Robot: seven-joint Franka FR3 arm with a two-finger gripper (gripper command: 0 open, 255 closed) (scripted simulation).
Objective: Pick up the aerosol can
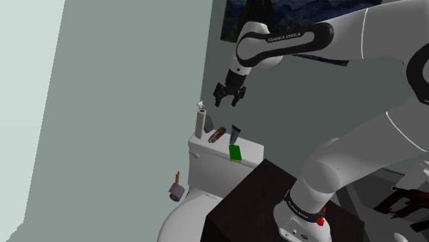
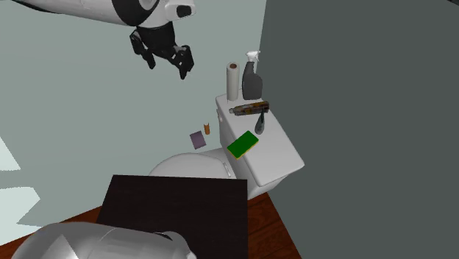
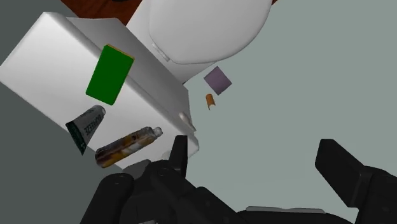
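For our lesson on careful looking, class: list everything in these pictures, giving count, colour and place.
can: 1, brown, lying on tank
tube: 1, grey-green, lying beside can
sponge: 1, green, on tank
roll: 1, pale grey, upright on tank
spray bottle: 1, dark grey, beside roll
tank: 1, white, behind bowl
bowl: 1, white, between tank and stand
block: 1, purple, beside bowl
stand: 1, dark, under arm
arm: 1, white, on stand
pincer: 1, black, open, in the air, empty
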